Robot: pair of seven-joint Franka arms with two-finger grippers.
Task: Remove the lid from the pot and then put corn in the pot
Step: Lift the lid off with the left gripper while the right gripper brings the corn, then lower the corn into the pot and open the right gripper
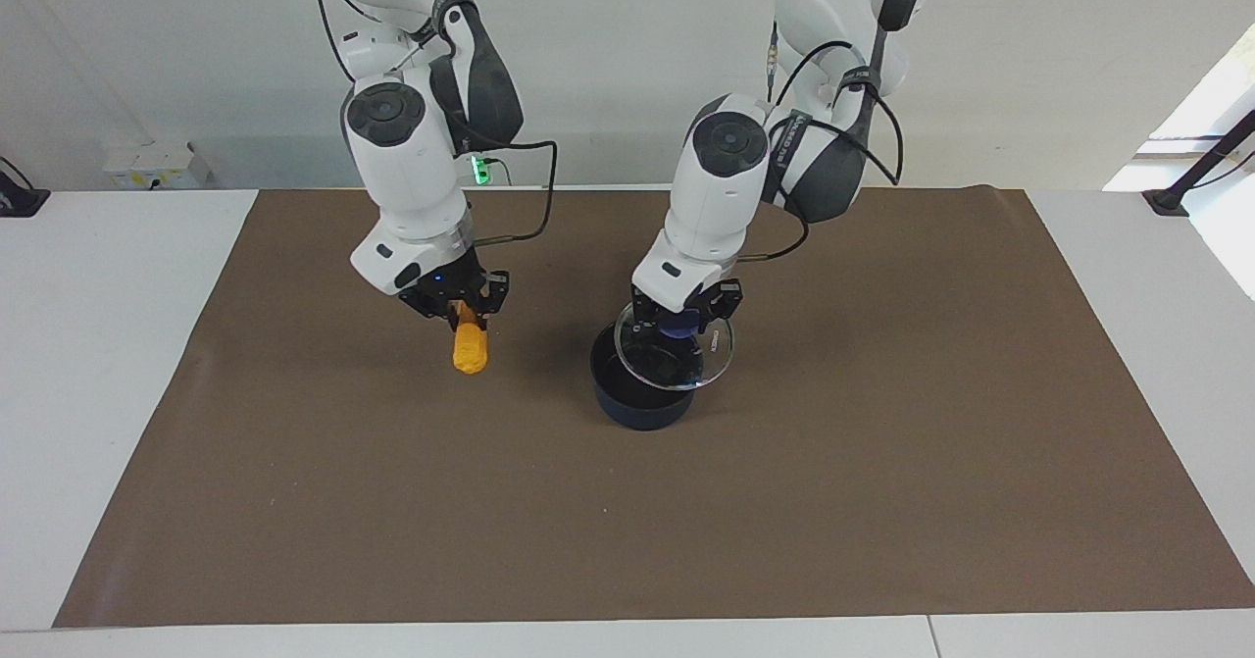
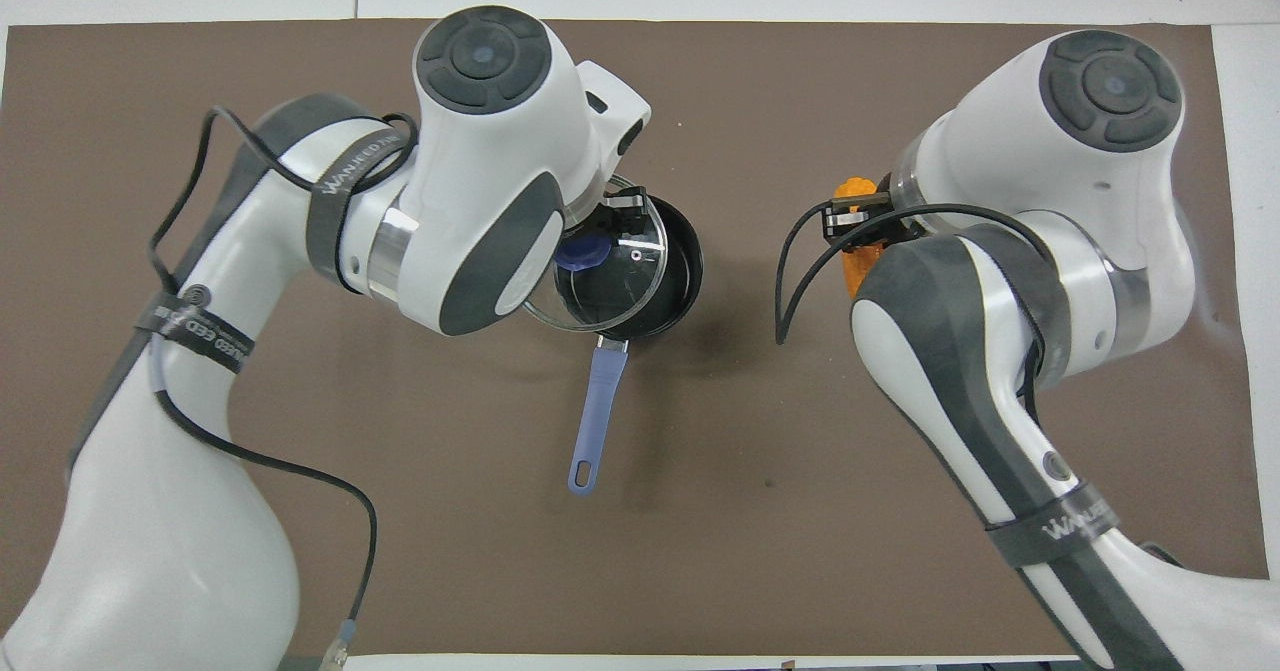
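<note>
The dark navy pot (image 1: pixel 642 393) (image 2: pixel 672 281) stands mid-mat, its blue-purple handle (image 2: pixel 594 416) pointing toward the robots. My left gripper (image 1: pixel 683 325) (image 2: pixel 598 241) is shut on the blue-purple knob of the clear glass lid (image 1: pixel 677 359) (image 2: pixel 618 281) and holds it tilted just above the pot, shifted toward the left arm's end. My right gripper (image 1: pixel 461 310) (image 2: pixel 858 226) is shut on the orange-yellow corn (image 1: pixel 471 349) (image 2: pixel 856 263), which hangs in the air over the mat beside the pot, toward the right arm's end.
A brown mat (image 1: pixel 882 501) (image 2: pixel 800 81) covers the white table (image 1: pixel 88 344). A white box (image 1: pixel 152 163) sits at the table's edge toward the right arm's end.
</note>
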